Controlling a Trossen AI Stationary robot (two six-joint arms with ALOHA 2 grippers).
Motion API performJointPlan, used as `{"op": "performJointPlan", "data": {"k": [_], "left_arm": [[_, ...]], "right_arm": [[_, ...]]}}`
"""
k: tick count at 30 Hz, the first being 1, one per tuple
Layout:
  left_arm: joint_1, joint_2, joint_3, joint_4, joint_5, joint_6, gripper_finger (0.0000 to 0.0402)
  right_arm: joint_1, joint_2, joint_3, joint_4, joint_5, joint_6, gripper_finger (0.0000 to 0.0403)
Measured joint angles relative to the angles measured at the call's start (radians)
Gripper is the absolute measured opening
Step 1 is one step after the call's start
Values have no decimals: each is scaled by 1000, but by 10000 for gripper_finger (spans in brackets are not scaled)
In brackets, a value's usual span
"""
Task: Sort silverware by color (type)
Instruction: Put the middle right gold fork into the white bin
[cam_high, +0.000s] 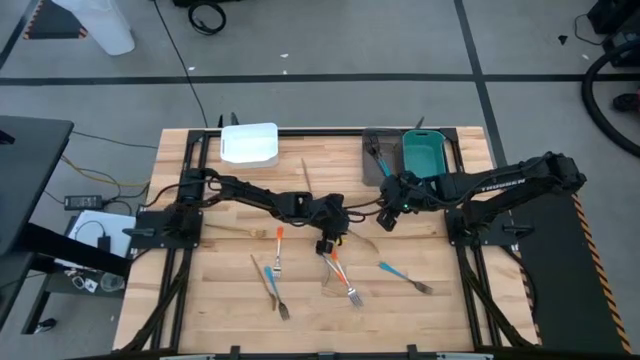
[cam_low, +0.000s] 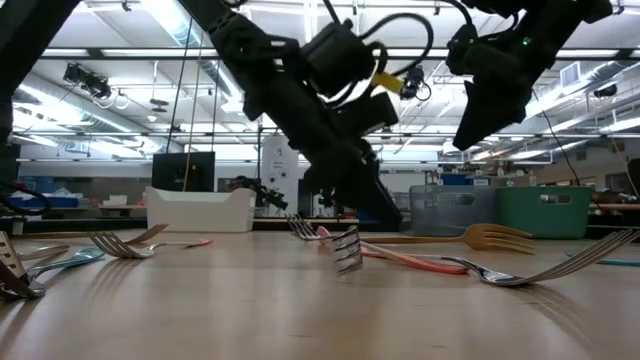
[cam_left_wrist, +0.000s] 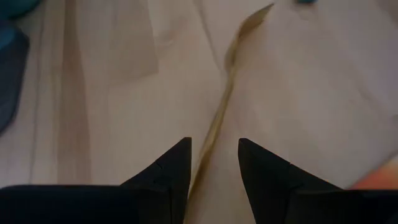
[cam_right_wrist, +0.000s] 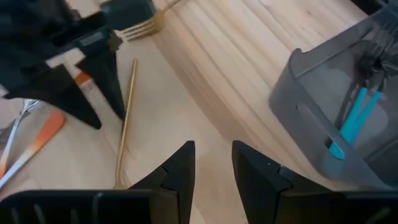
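Observation:
Silverware lies scattered on the wooden table: orange-handled forks (cam_high: 278, 250) (cam_high: 340, 272), blue-handled forks (cam_high: 268, 284) (cam_high: 404, 276) and thin gold pieces (cam_high: 305, 175). My left gripper (cam_left_wrist: 214, 155) is open and low over the table's middle. Its two fingers stand on either side of a gold fork's handle (cam_left_wrist: 219, 118), and I see no touch. That fork (cam_right_wrist: 127, 118) lies flat, tines (cam_right_wrist: 140, 28) toward the right. My right gripper (cam_right_wrist: 213, 155) hangs open and higher up, right of centre (cam_high: 390, 215), with nothing between its fingers.
A white bin (cam_high: 248, 143) stands at the far edge, left of centre. A grey bin (cam_high: 378, 158) holding a blue-handled fork (cam_right_wrist: 354, 118) and a teal bin (cam_high: 423, 155) stand at the far right. Bare wood lies along the near edge.

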Motion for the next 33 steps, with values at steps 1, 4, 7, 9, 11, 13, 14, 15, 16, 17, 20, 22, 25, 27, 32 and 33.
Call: {"op": "performJointPlan", "data": {"k": [1, 4, 7, 9, 11, 13, 14, 15, 16, 17, 20, 22, 25, 27, 32, 33], "left_arm": [[7, 5, 0, 2, 0, 1, 141], [28, 18, 0, 9, 0, 1, 141], [46, 18, 0, 11, 18, 9, 141], [56, 18, 0, 3, 58, 10, 140], [63, 18, -1, 1, 101, 9, 134], [64, 18, -1, -6, 132, 9, 125], [64, 18, -1, -7, 138, 12, 119], [63, 18, -1, -7, 138, 22, 114], [62, 18, -1, -7, 138, 35, 109], [62, 18, -1, -9, 138, 47, 105], [61, 28, -1, -9, 138, 57, 94], [64, 39, -2, -18, 136, 59, 90], [65, 59, 2, 3, 144, 73, 87], [65, 61, 2, -5, 142, 74, 86], [62, 64, 3, -23, 142, 78, 60], [62, 64, 4, -34, 141, 85, 50]], "right_arm": [[3, 0, 0, 6, 2, 4, 116], [12, 1, 0, 3, 7, 7, 116], [18, 1, 0, 4, 23, 8, 116], [19, 1, 0, 4, 26, 9, 116], [19, 1, 0, 5, 26, 10, 116], [19, 1, 0, 2, 28, 15, 116], [19, 1, 0, 2, 28, 15, 116], [19, 1, 0, 3, 28, 15, 116], [19, 1, 0, 4, 28, 16, 116], [19, 1, 0, 4, 29, 16, 116], [19, 1, 0, 6, 32, 16, 116], [20, 1, 0, 7, 33, 16, 116], [19, 1, 0, 13, 35, 15, 116], [20, 1, 0, 13, 35, 16, 116], [20, 2, 0, 13, 35, 15, 116], [22, 2, 0, 13, 35, 15, 116]]}}
